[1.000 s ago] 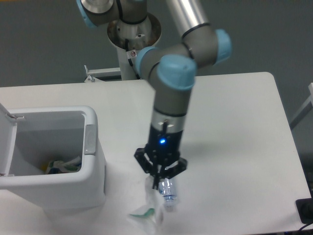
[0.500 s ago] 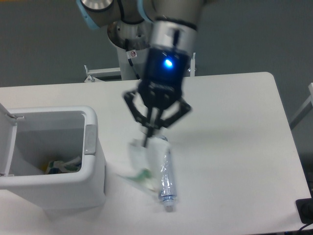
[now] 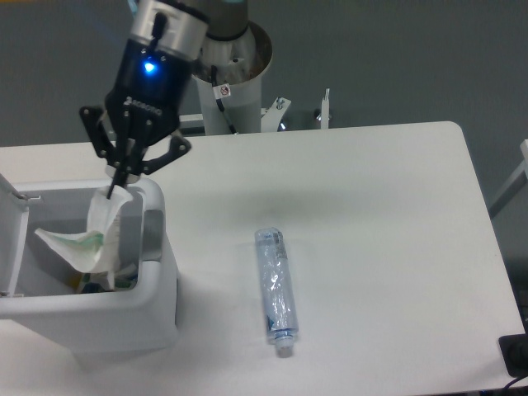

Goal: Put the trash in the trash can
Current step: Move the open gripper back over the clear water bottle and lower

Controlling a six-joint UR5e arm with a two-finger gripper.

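my hand pinches the paper packet over the open trash can. i should spread only once it hangs clear of the rim. the bottle lies on the counter.

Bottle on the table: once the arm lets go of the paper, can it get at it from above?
Probably yes. The bottle lies on its side alone on the bare table, nothing over or against it; the gripper is now holding the paper over the bin.
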